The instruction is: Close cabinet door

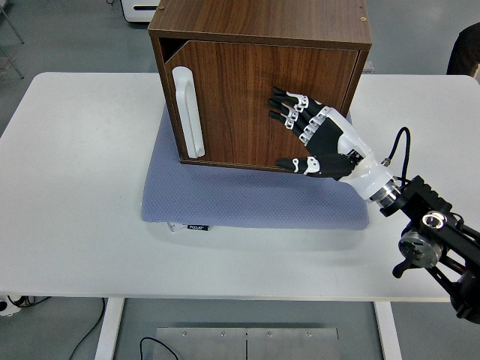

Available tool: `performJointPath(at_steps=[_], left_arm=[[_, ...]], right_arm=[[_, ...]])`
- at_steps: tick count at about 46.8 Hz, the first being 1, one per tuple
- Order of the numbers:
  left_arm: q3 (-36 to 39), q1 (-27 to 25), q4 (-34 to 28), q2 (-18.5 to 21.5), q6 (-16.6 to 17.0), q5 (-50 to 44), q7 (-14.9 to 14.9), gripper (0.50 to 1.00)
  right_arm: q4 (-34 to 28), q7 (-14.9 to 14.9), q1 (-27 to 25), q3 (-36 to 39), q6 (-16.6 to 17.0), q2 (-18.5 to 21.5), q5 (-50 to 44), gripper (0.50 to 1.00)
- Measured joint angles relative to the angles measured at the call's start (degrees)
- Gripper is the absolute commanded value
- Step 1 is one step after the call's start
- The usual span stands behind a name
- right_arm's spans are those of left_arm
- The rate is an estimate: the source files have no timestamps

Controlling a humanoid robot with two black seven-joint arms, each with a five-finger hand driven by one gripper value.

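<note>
A dark wooden cabinet (259, 30) stands on a blue-grey mat (247, 199) at the table's back middle. Its front door (247, 97) lies nearly flush with the box, with a thin dark gap at the upper left corner. A long white handle (187, 111) runs down the door's left side. My right hand (307, 139) hovers in front of the door's right part, fingers spread and holding nothing. Whether the fingertips (277, 101) touch the wood I cannot tell. The left arm is out of the picture.
The white table (75, 187) spreads wide to the left of the mat. My right forearm (431, 232) crosses the near right corner. A dark shape sits at the picture's right edge (466, 49), and a white device (142, 9) stands behind the cabinet.
</note>
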Motion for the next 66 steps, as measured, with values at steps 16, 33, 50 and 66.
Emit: performJointPath(at_steps=[16,33,50,66], left_arm=[[0.0,0.0,0.0,0.0,0.0,0.0,0.0,1.000],[0.0,0.0,0.0,0.0,0.0,0.0,0.0,1.000],[0.0,0.0,0.0,0.0,0.0,0.0,0.0,1.000],[0.0,0.0,0.0,0.0,0.0,0.0,0.0,1.000]], right_arm=[[1.9,4.1,-5.7,0.0,1.7,-4.5,-0.1,1.000],[1.6,4.1,-13.9,7.6,1.7,-6.7,0.0,1.000],[0.3,4.1,-21.1,14.9,1.6,-7.0,0.1,1.000],[-3.1,4.1,-23.0,18.1,0.8,-7.0,4.2,1.000]])
